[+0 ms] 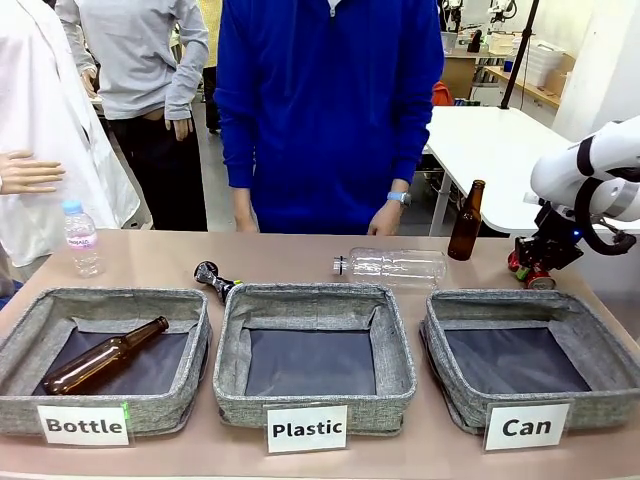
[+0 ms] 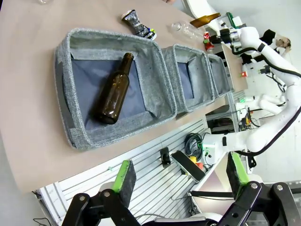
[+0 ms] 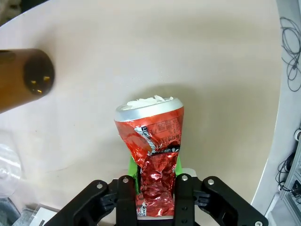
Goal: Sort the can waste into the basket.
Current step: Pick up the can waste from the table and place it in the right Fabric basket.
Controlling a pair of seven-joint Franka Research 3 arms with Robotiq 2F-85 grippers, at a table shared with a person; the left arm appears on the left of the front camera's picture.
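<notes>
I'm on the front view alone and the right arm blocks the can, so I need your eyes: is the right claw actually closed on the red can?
Observer: Yes. In the right wrist view the right claw is shut on the crushed red can, pinching its crumpled lower half, with the silver-rimmed end sticking out past the fingers.
Operator: Good. What is the left claw doing?
Observer: The left claw is open and holds nothing. It hangs out past the near edge of the table, on the side of the Bottle basket.
</notes>
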